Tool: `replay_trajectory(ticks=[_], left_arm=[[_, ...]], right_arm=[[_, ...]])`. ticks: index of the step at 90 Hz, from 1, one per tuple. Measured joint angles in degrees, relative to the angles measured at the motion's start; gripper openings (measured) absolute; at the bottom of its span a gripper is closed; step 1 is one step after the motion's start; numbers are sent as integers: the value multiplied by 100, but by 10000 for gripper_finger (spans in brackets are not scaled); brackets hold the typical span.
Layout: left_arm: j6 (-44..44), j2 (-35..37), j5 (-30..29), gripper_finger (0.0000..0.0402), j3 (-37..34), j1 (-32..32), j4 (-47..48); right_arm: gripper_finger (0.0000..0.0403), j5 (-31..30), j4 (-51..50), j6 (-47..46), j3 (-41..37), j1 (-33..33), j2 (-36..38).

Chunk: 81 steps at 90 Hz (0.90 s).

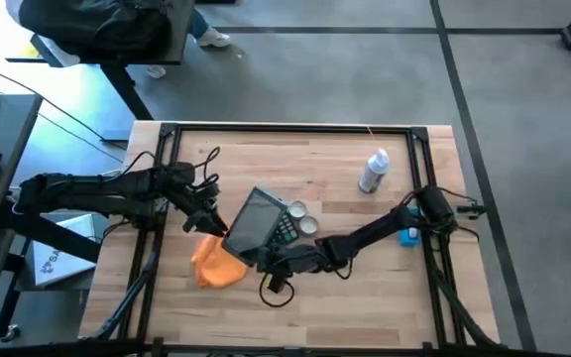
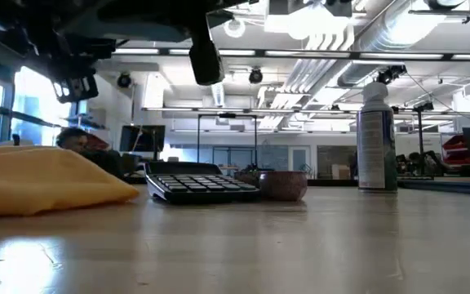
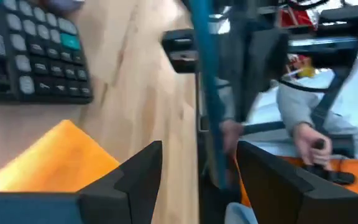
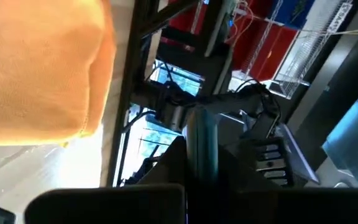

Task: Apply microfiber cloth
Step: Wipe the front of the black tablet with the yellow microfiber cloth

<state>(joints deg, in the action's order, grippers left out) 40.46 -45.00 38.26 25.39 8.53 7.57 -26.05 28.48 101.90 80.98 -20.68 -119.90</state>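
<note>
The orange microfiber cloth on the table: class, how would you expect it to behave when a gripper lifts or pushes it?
The microfiber cloth lies in a soft, rumpled heap, so it would likely droop and hang floppy if pinched at one spot. In the low view it forms a low mound with rounded folds, suggesting it is light. Pushed, it would probably bunch up rather than slide as one piece.

Your left claw (image 1: 209,220) hovers above the orange cloth (image 1: 217,265); your right claw (image 1: 266,260) sits beside the calculator (image 1: 263,227) mid-desk (image 1: 345,297).
</note>
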Motion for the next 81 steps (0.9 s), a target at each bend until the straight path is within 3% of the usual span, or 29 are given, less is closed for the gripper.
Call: replay_trajectory(ticks=[21,53,66,81], left_arm=[[103,-385,560,188,0,-225,-931],[-57,-630,244,184,-2,-450,-1457],[-61,-610,197,154,-5,-443,-1560],[-63,-612,214,91,-7,-441,-1528]], right_arm=[[0,-334,-1,258,1,72,4],[0,-564,43,580,3,104,5],[0,-631,65,662,6,100,11],[0,-672,68,704,10,95,11]])
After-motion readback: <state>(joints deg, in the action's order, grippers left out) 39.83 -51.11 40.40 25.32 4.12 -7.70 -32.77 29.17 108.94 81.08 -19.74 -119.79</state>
